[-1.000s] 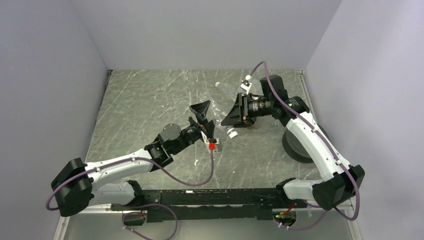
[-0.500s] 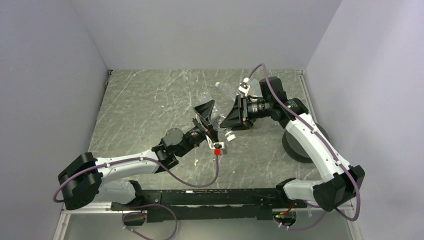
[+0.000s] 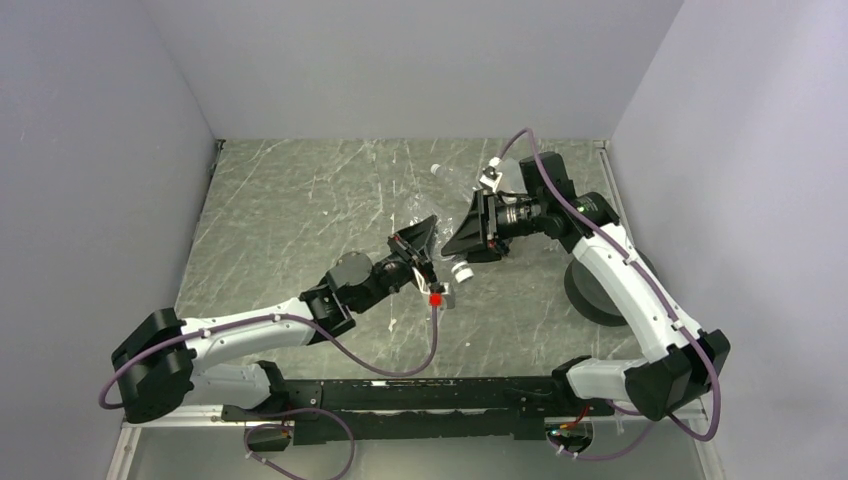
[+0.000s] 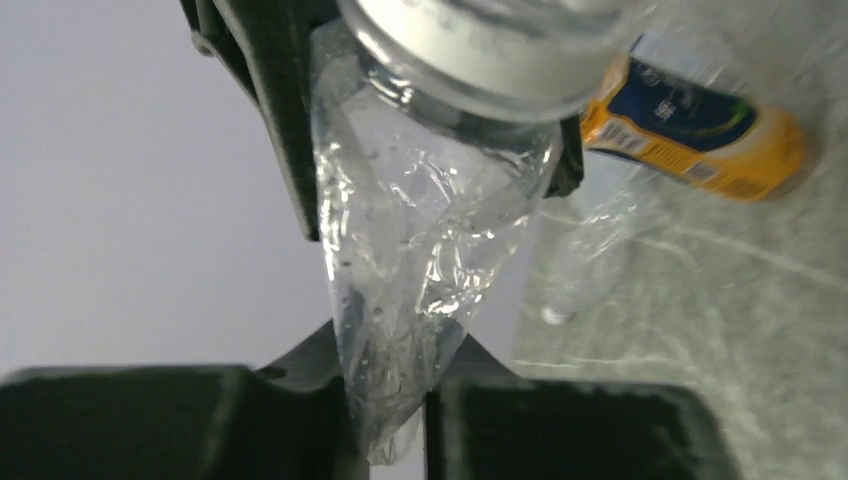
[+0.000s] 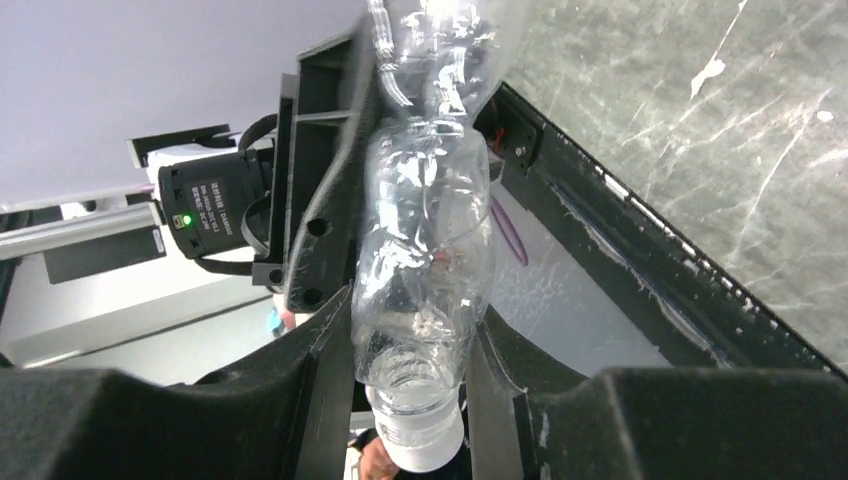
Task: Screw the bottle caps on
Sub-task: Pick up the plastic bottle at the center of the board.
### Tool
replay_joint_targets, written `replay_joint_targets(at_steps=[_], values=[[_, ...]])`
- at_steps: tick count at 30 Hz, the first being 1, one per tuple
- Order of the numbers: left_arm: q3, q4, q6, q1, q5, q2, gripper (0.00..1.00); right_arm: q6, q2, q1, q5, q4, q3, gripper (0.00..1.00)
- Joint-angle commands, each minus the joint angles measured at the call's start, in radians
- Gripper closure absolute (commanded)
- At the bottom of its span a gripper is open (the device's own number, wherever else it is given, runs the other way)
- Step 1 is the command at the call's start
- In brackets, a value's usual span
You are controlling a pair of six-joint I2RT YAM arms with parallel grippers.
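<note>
Both arms meet above the middle of the bench (image 3: pixel 300 210), sharing one crumpled clear bottle (image 5: pixel 425 260). The left claw (image 3: pixel 425 250) is clenched on the bottle's flattened bottom end. The right claw (image 3: pixel 462 238) grasps it near the neck, where a white cap (image 5: pixel 418 450) sits on the mouth. The bottle hangs off the bench, stretched between the two claws. Beyond them an orange-labelled bottle (image 4: pixel 700 135) lies on its side, and just beside it lies another clear bottle (image 4: pixel 590 250) with its own white cap.
</note>
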Motion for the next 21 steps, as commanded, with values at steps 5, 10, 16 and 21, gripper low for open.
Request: replay_joint_targets(at_steps=[5,10,16,21], values=[[0.172,-0.467,-0.655,0.044,0.119,-0.036,1.0,-0.175,-0.067,0.002,0.505,-0.168,0.294,0.31],[0.155,-0.539,-0.979,0.17,0.385,0.011,1.0,-0.267,-0.163,0.021,0.717,-0.147,0.305,0.14],[0.184,-0.561,-1.159,0.3,0.689,0.082,1.0,-0.349,-0.171,0.194,0.948,-0.126,0.253,0.15],[0.212,-0.575,-1.212,0.323,0.789,0.142,1.0,-0.382,-0.11,0.391,1.16,-0.102,0.23,0.2]])
